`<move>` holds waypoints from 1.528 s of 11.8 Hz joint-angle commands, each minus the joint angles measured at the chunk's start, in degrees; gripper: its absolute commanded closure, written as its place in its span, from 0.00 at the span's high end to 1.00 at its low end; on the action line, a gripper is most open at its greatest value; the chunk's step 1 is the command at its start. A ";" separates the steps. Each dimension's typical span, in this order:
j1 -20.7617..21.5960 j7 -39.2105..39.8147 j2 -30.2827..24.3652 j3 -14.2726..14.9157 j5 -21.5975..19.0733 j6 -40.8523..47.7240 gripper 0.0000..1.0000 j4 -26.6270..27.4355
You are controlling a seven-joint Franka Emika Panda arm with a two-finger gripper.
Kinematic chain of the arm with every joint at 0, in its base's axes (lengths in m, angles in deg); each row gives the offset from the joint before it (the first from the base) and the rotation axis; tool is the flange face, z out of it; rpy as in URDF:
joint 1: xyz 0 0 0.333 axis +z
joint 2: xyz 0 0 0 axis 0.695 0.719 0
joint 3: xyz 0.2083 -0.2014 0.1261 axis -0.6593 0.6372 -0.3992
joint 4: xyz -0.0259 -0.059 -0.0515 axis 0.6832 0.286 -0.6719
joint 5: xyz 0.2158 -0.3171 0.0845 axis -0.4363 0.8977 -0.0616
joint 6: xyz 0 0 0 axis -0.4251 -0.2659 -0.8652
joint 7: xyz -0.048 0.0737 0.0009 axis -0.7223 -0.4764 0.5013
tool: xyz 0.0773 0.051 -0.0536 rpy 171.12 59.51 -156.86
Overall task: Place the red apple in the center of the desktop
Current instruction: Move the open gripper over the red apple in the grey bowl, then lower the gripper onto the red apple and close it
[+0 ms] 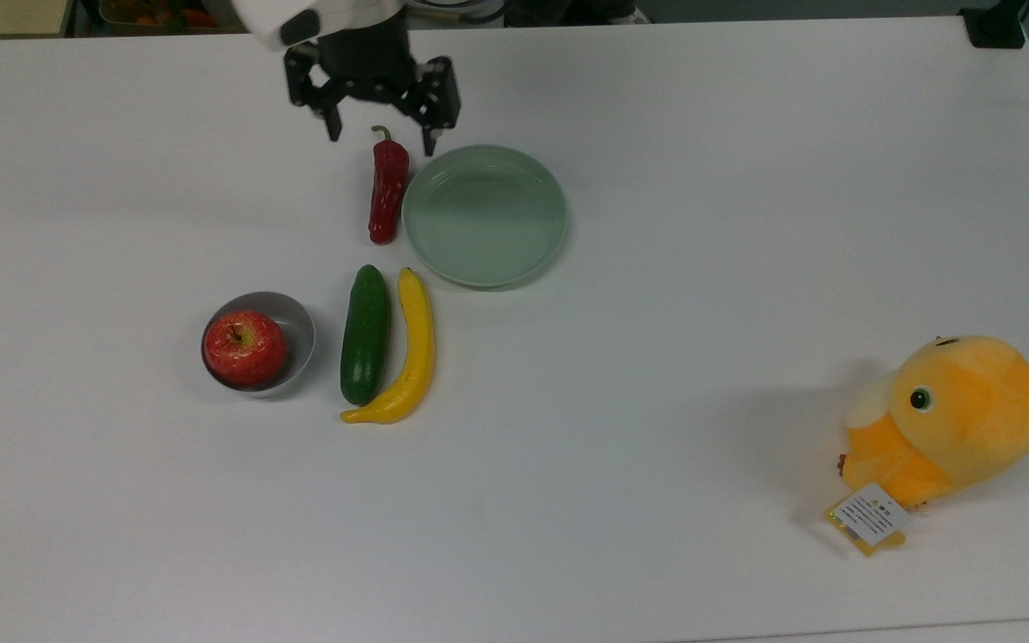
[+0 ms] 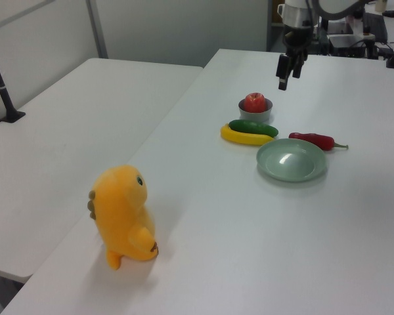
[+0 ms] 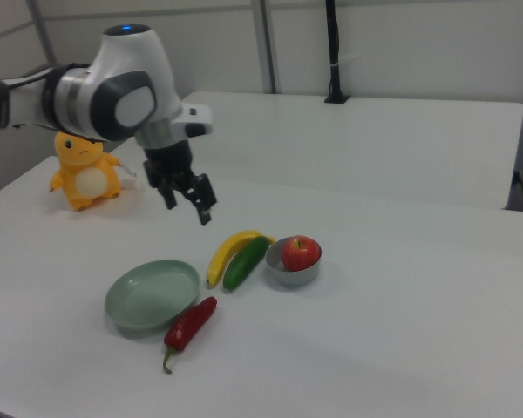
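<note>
Apple [image 1: 244, 347]: round, glossy red, yellowish speckles near a short brown stem. Sits in a small grey bowl [image 1: 296, 326] on the white table [image 1: 657, 223], at the top view's left of the cucumber [image 1: 363, 334]. End effector [image 1: 380, 136]: fingers spread, empty, above the chili's [image 1: 387, 189] stem end. Plush toy's [image 1: 952, 418] tag [image 1: 872, 514]: print unreadable.
</note>
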 commanded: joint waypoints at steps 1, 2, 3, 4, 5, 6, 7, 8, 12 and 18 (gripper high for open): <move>-1.63 -0.46 6.42 1.57 -0.18 -2.96 1.00 -6.38; -2.59 -0.20 7.30 1.57 -0.01 -7.33 1.00 -6.48; -3.21 0.50 8.01 1.57 0.25 -12.08 1.00 -6.48; -3.92 1.73 9.15 1.83 0.43 -16.82 1.00 -6.48; -4.18 2.78 10.55 2.18 0.61 -20.52 1.00 -6.48; -5.58 3.58 13.09 2.19 1.30 -23.43 1.00 -8.22; -5.85 4.19 14.94 2.19 2.18 -23.72 1.00 -9.72; -5.86 5.16 16.09 2.19 3.50 -23.90 1.00 -10.08; -7.00 9.64 18.47 2.10 7.11 -23.81 1.00 -10.43; -7.52 9.83 22.16 2.10 12.29 -23.90 1.00 -10.61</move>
